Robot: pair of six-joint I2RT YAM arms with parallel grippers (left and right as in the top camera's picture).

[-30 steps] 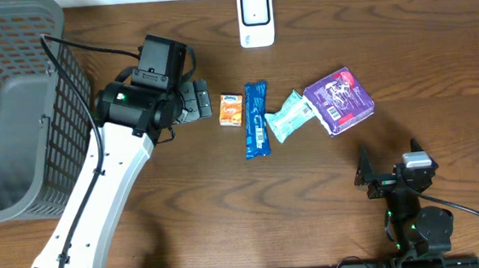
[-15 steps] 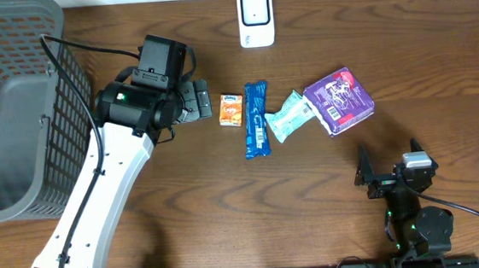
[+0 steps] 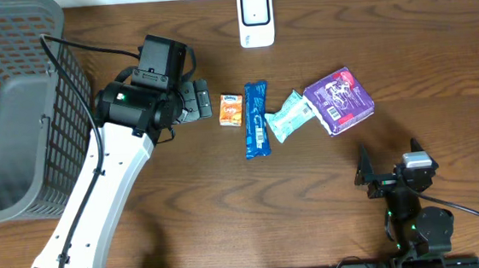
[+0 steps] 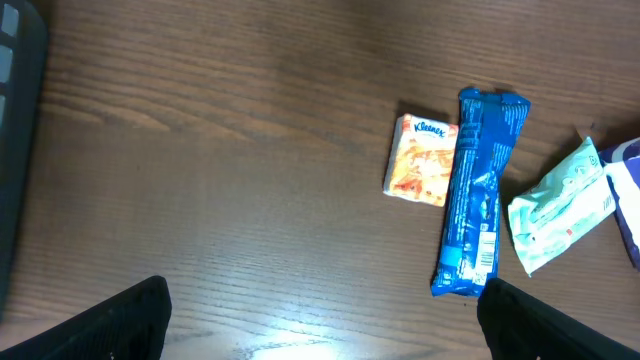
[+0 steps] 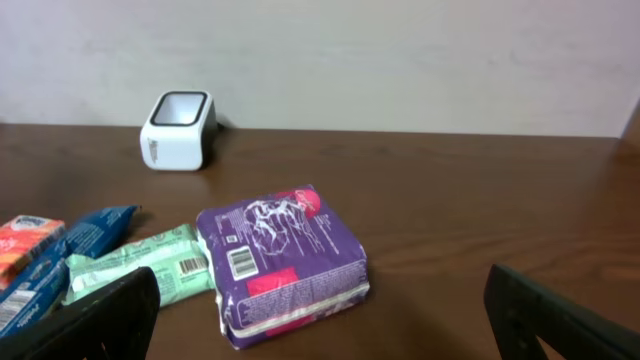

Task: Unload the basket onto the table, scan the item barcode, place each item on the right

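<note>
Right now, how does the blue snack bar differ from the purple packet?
The blue snack bar is long, narrow and lies nearly straight; the purple packet is broad and skewed. The packet's top shows a barcode; on the bar I cannot tell. Both lie on the table, unheld.

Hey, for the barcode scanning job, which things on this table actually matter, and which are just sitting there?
Belong to the job:
- white scanner
- orange tissue pack
- blue bar
- mint wipes packet
- purple package
Any of these four could be the item to scan.

Just lying about:
- grey basket, which probably isn't needed for the scan itself
</note>
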